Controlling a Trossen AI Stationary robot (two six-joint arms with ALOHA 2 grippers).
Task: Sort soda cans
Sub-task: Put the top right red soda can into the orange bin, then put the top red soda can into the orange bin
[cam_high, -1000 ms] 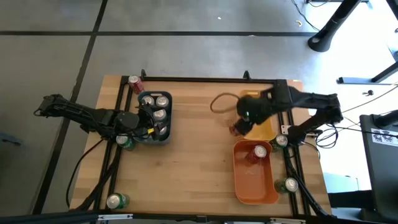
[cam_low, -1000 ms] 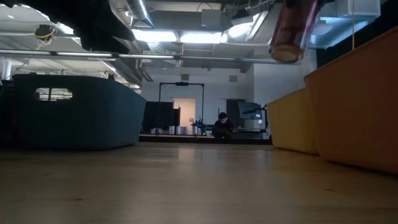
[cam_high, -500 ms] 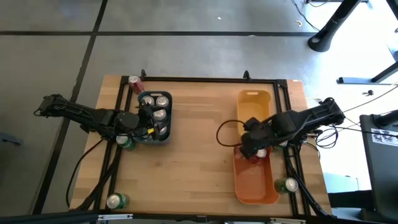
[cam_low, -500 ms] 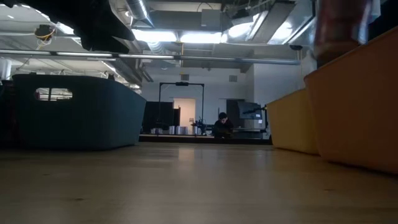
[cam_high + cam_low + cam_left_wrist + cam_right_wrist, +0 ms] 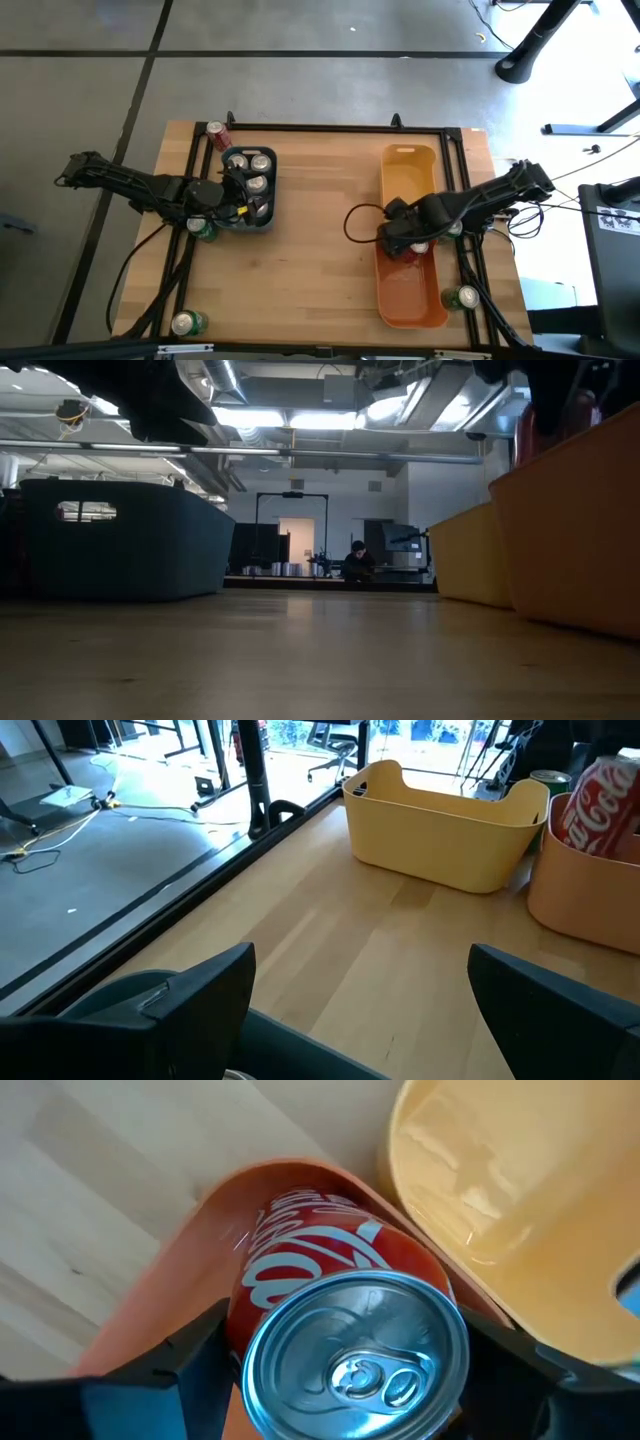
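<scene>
My right gripper (image 5: 405,240) is shut on a red soda can (image 5: 330,1270) with a silver top, held high at the far end of the orange bin (image 5: 405,290). In the low view the can (image 5: 528,430) shows just above the bin's rim. My left gripper (image 5: 360,1010) is open and empty, waiting over the blue-grey bin (image 5: 248,218), which holds several silver-topped cans (image 5: 255,165). Loose cans stand on the table: a red one (image 5: 216,132) at the far left, green ones (image 5: 203,228) (image 5: 187,323) at the left and two (image 5: 463,297) at the right. My right gripper pinches the red can's side wall (image 5: 245,1295) between its two fingers, one on each side, just below the silver top. The fingers come from above, pointing down. The can hangs tilted, partly above the orange bin's rim; its base is hidden.
An empty yellow bin (image 5: 408,170) stands just beyond the orange bin, their ends close together. A black frame (image 5: 330,128) runs along the table's edges. Bare wood (image 5: 320,230) lies between the blue-grey bin and the two right-hand bins.
My right gripper has carried the red can from beside the yellow bin toward the table's near edge, then down into the orange bin's far end. The can hung tilted at first and is still tilted.
</scene>
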